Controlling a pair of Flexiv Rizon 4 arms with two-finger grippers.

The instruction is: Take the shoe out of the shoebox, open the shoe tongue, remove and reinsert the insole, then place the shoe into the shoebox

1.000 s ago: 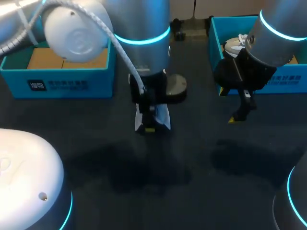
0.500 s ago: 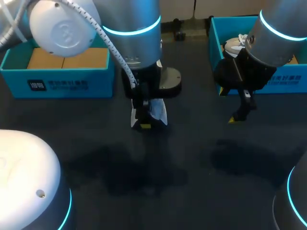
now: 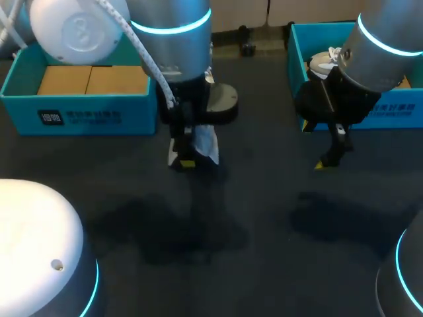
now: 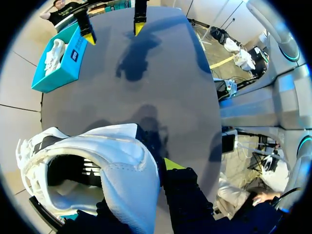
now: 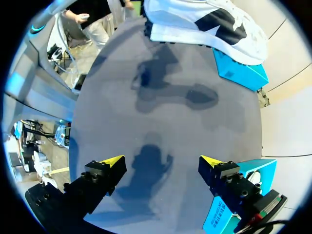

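Observation:
A white shoe [image 3: 201, 140] hangs above the dark table, left of centre, and my left gripper [image 3: 187, 160] is shut on its heel wall. In the left wrist view the shoe [image 4: 97, 165] shows its opening and laces; one yellow fingertip [image 4: 170, 163] lies outside the wall and the other is hidden inside. My right gripper [image 3: 328, 158] stands open over the table in front of the right shoebox [image 3: 396, 112]. In its own view the right gripper [image 5: 161, 162] holds nothing, and the shoe [image 5: 204, 22] hangs far ahead of it. The left shoebox [image 3: 79, 115] is at the back left.
A second white shoe [image 3: 324, 61] lies in the right shoebox. Brown card [image 3: 89, 80] lines the inside of the left shoebox. Bare dark table [image 3: 264, 218] stretches between and in front of the two grippers.
My left arm has carried the shoe to the left and a little towards the back. The right arm has kept still with its gripper open.

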